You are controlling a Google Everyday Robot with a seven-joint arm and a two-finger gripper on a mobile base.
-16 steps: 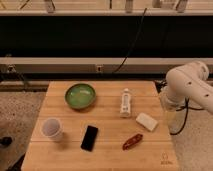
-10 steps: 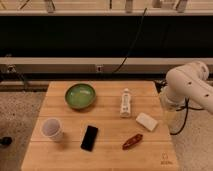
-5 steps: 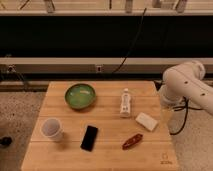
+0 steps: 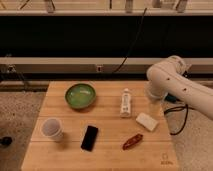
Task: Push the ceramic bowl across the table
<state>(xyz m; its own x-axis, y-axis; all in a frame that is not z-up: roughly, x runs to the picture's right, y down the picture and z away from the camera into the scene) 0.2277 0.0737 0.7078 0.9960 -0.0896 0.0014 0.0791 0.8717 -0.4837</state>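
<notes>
The green ceramic bowl (image 4: pixel 80 95) sits on the far left part of the wooden table (image 4: pixel 107 150). My white arm bends in from the right, and my gripper (image 4: pixel 153 106) hangs open over the table's far right edge with nothing in it. It is well to the right of the bowl, with a white tube between them.
A white paper cup (image 4: pixel 51 129) stands at the near left. A black phone (image 4: pixel 90 137) lies near the middle front, a white tube (image 4: pixel 126 102) right of the bowl, a white block (image 4: pixel 147 121) and a red-brown object (image 4: pixel 132 141) at the right. A cable (image 4: pixel 176 125) hangs off the right side.
My arm has shifted slightly to the left, toward the table's right edge. The bowl and the other objects have not moved.
</notes>
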